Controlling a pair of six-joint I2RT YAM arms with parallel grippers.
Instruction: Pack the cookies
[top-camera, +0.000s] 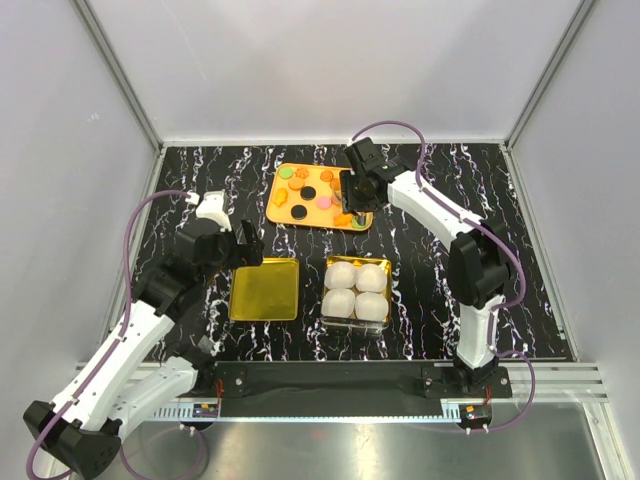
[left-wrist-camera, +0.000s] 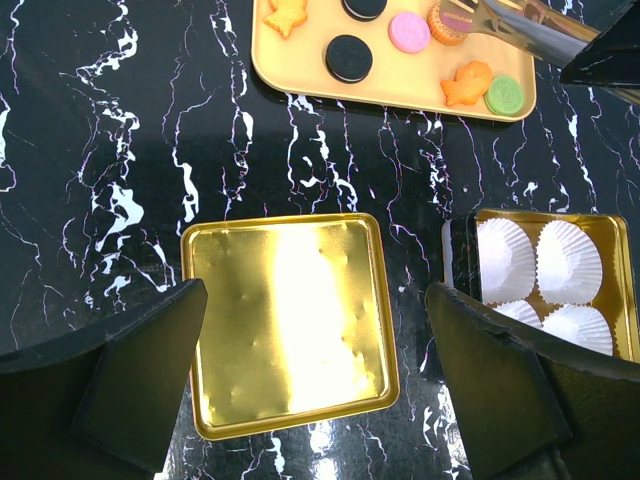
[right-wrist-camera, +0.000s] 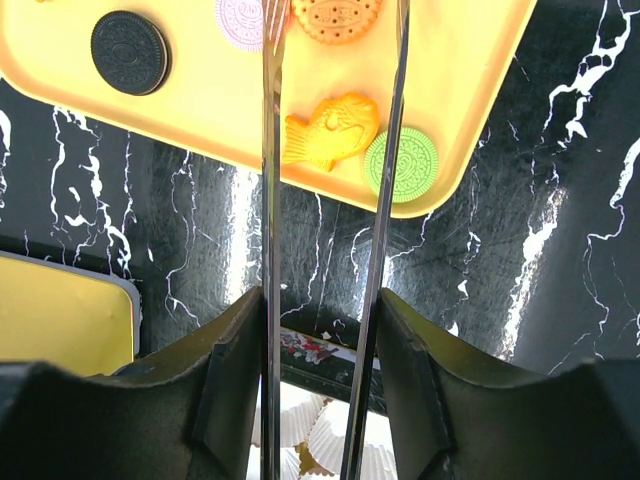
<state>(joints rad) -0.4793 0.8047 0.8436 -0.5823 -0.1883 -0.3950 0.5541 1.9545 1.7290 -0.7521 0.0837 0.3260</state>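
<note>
While the left gripper (left-wrist-camera: 315, 300) hung wide open and empty over a shallow gold square tin (left-wrist-camera: 290, 320) left of centre in the overhead view, we saw the right gripper (right-wrist-camera: 320, 300) closed on a pair of long silver metal tongs (right-wrist-camera: 271, 180), its fingers pressing the two blades from outside. The small flat cookies (top-camera: 309, 192) lay on a yellow-orange rectangular tray (right-wrist-camera: 200, 90) at the upper centre of the overhead view, and a gold box of four white pleated paper cups (top-camera: 357, 290) sat just below that tray. At the top edge of the right wrist view the tong tips stood either side of a round orange cookie (right-wrist-camera: 338, 15), though we could not tell whether they touched it. Below it lay an orange fish-shaped cookie (right-wrist-camera: 330, 130) with a green round cookie (right-wrist-camera: 402, 165) just beside it, and a black round sandwich cookie (right-wrist-camera: 130, 52) sat in the upper left.
</note>
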